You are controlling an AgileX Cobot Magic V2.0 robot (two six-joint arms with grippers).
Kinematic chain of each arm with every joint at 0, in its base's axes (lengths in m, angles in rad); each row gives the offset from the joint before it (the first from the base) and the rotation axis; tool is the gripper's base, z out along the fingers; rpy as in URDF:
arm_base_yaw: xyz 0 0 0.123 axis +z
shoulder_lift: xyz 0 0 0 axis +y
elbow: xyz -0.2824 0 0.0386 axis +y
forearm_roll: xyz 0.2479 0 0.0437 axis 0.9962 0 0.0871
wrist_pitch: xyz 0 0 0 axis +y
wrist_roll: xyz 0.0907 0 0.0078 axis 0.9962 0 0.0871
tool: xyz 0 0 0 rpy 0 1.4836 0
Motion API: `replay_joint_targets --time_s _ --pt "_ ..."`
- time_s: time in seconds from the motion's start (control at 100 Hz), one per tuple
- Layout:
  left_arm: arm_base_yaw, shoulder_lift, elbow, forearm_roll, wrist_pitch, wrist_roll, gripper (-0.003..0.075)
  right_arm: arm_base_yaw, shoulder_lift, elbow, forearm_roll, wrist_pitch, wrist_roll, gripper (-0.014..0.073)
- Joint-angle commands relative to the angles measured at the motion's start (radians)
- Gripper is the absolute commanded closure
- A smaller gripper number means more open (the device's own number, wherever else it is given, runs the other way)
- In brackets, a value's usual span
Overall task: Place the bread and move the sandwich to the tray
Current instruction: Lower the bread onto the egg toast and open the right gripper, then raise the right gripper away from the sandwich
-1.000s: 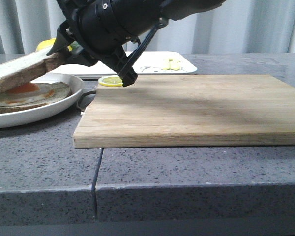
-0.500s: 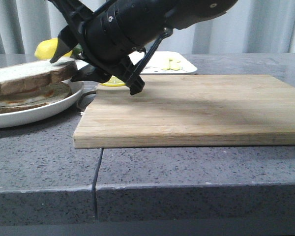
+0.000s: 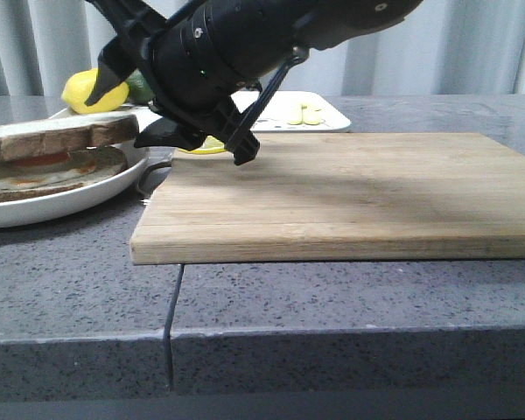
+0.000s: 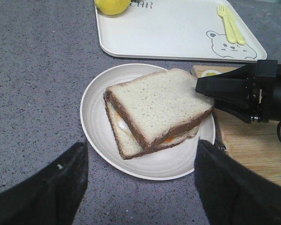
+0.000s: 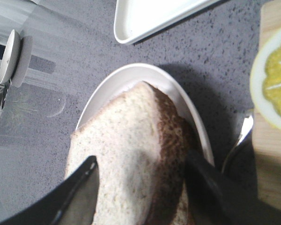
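A: Bread [image 4: 157, 105] lies on top of the egg sandwich [image 4: 126, 140] in the round white dish [image 4: 96, 136], so I judge the placing step all but done. The slice sits skewed, one corner overhanging toward the cutting board [image 3: 350, 192].

B: And the tools?

A: The left tool [image 4: 140, 187] hangs above the dish at six o'clock, fingers spread wide, holding nothing. The right tool [image 5: 140, 197] straddles the bread's edge at three o'clock; it has let go.

B: What remains?

A: Moving the sandwich to the tray [image 4: 168, 33], at twelve o'clock from the dish. It carries a lemon [image 4: 112, 4] and a pale fork [image 4: 229, 23].
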Motion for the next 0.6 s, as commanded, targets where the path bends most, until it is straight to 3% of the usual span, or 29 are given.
replay_joint_targets --time_s 0.0,0.37,0.59 --pt "-0.006 0.010 -0.032 -0.025 -0.053 -0.006 0.0269 -0.003 -0.075 -0.023 0.036 0.017 -0.020 0.0123" --pt "-0.006 0.010 -0.032 -0.025 -0.053 -0.006 0.0269 -0.009 -0.126 -0.023 -0.005 -0.021 -0.026 0.0121" --pt "-0.006 0.010 -0.032 -0.025 -0.053 -0.006 0.0269 -0.052 -0.196 -0.023 -0.112 -0.017 -0.026 0.0121"
